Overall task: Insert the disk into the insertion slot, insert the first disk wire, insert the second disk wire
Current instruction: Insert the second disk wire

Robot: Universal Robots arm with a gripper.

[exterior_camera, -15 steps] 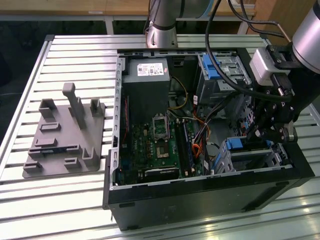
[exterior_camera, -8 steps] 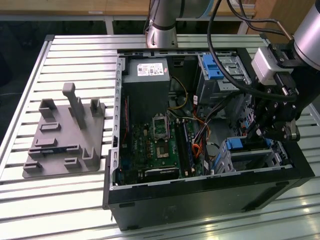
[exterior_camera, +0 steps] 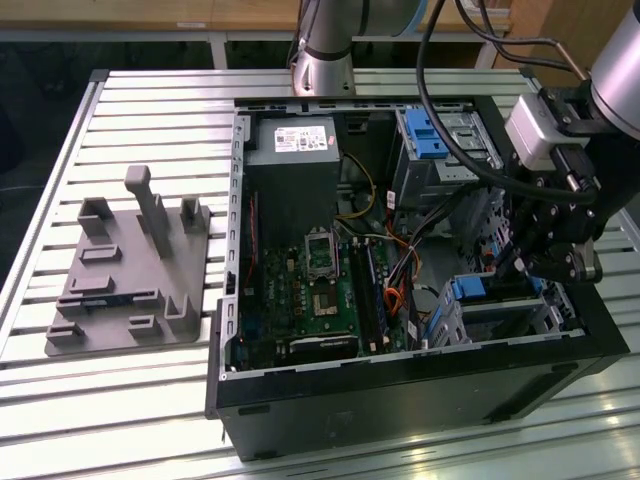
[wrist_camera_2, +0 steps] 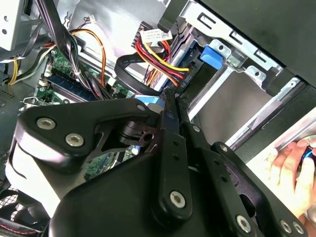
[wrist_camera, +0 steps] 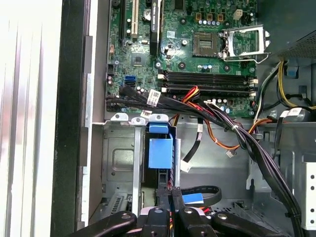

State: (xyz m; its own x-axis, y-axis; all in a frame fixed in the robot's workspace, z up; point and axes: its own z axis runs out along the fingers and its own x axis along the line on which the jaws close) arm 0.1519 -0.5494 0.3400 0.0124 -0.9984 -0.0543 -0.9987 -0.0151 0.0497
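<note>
The disk (exterior_camera: 492, 291), in its bright blue carrier, sits inside the insertion slot (exterior_camera: 449, 318), a silver cage at the case's corner on the exterior view's right. Its blue tab (wrist_camera: 160, 149) faces out in both wrist views. My gripper (exterior_camera: 517, 266) hangs right over the disk's end. The narrow fingers (wrist_camera: 161, 193) are shut on a black connector carrying red and yellow wires (wrist_camera_2: 159, 58), held against the disk's edge. A black flat wire with a blue end (wrist_camera: 193, 198) lies loose beside them.
The open black case (exterior_camera: 400, 385) stands on a slatted metal table. It holds a green motherboard (exterior_camera: 320, 290), a power supply (exterior_camera: 292, 160) and a taller bay with a blue latch (exterior_camera: 428, 130). A grey fixture (exterior_camera: 130, 270) lies at the exterior view's left. A hand (wrist_camera_2: 289, 168) rests outside the case.
</note>
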